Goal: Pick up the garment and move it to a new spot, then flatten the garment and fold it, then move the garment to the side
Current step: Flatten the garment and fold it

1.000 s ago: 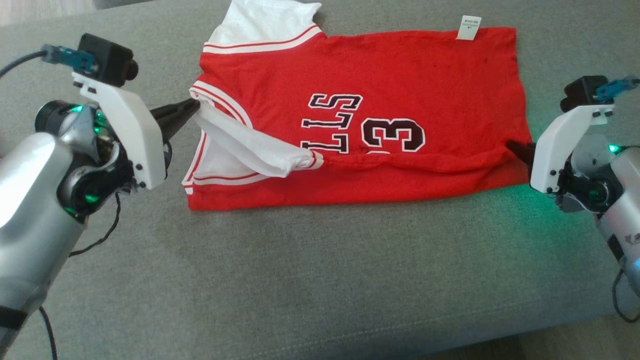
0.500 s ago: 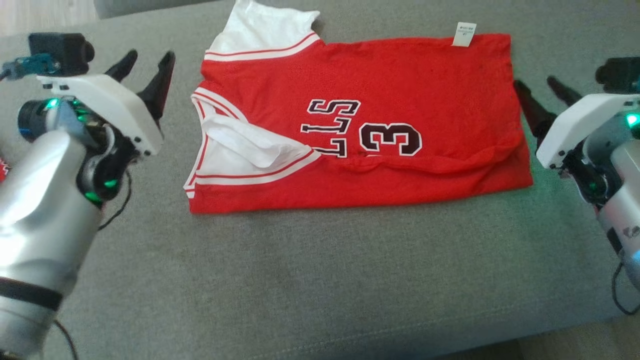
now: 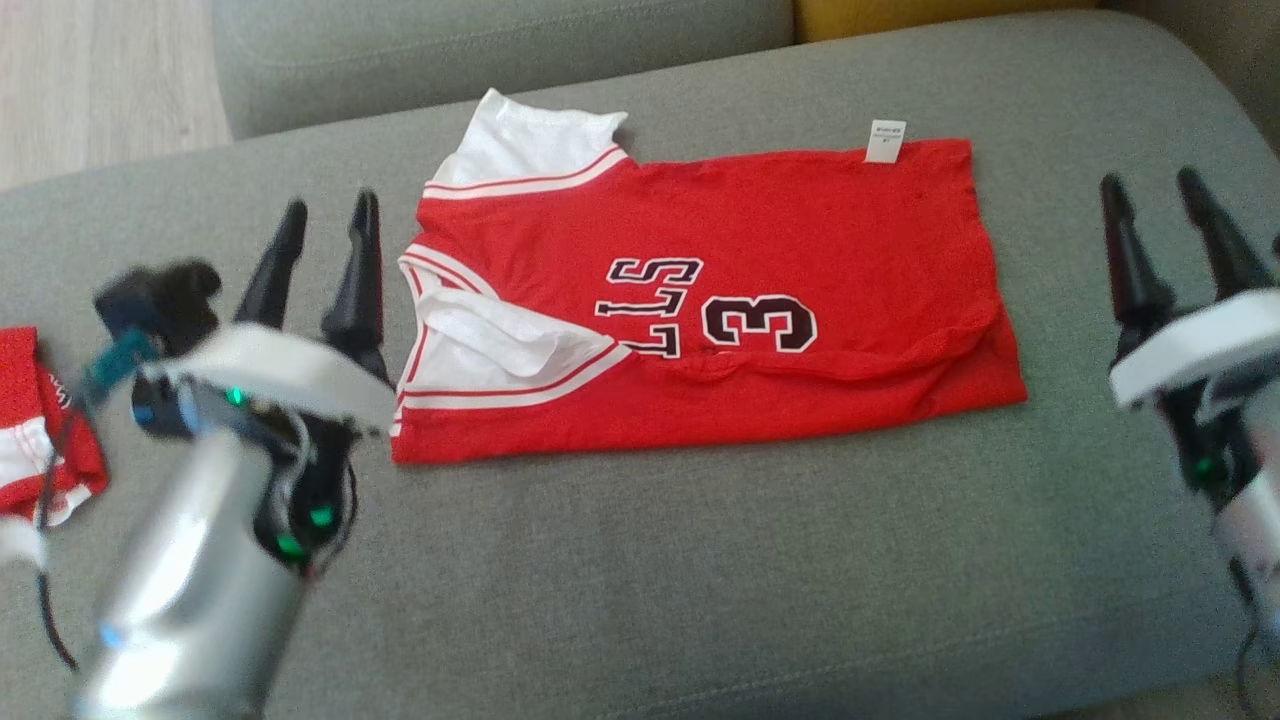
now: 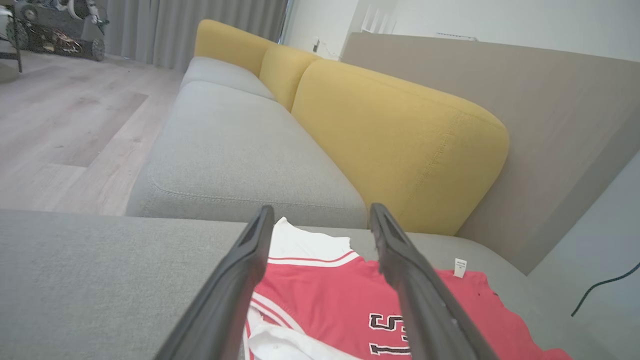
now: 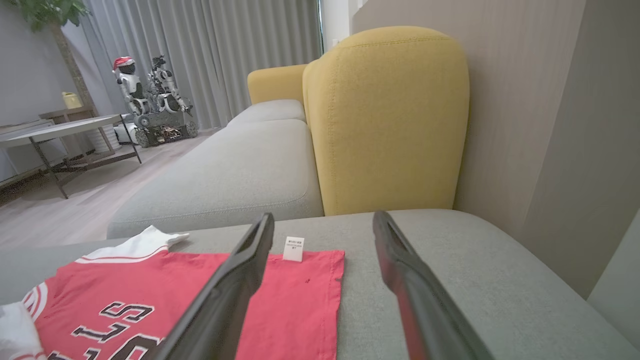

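On my head feed, far left of the jersey [image 3: 800, 230], a small red and white cloth [image 3: 45, 440] lies bunched at the edge of the frame, well apart from it. Next comes my left gripper [image 3: 330, 200], just beside the jersey's collar end without touching it; its two dark fingers stand spread with nothing between them, and the left wrist feed shows the same gap. The jersey itself lies flat on the grey cushion [image 3: 640, 580], folded along its length, with the white-trimmed neck and armhole toward my left and the hem toward my right. The near edge is turned over, so I read only a black "3" and part of the lettering beside it. A white label [image 3: 885, 140] sticks up from its far edge, near the hem. Right of the hem end, and clear of the fabric, my right gripper [image 3: 1150, 178] hangs with fingers parted and empty. Beyond the jersey, the right wrist feed shows a yellow backrest [image 5: 390, 120].
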